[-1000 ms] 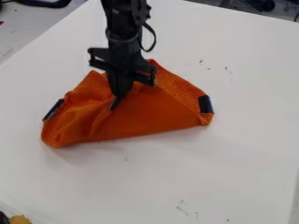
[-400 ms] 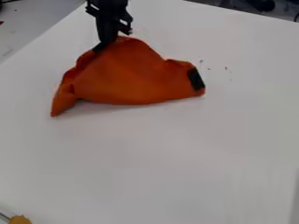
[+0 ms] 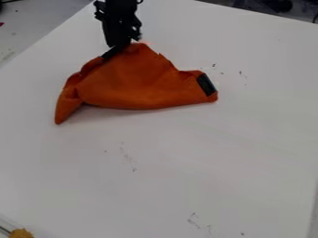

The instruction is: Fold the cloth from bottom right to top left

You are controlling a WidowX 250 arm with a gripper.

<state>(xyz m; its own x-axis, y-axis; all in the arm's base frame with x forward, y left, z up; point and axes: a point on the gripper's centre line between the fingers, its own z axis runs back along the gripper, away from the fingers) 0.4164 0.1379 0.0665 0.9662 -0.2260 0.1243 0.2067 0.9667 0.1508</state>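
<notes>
Cloth lies rumpled on the tabletop, its peak against the hand, likely so we can draw the fold top-left; we cannot tell whether the hand pinches it.

Cloth = plain org., darker in the L folds; patch at its R end blk. Pincer blk too. Desk off-wht w/ sm. gry specks & squiggly marks. Btm L: mustard-ylw bit. L edge: red spot on lt. gry surface.
</notes>
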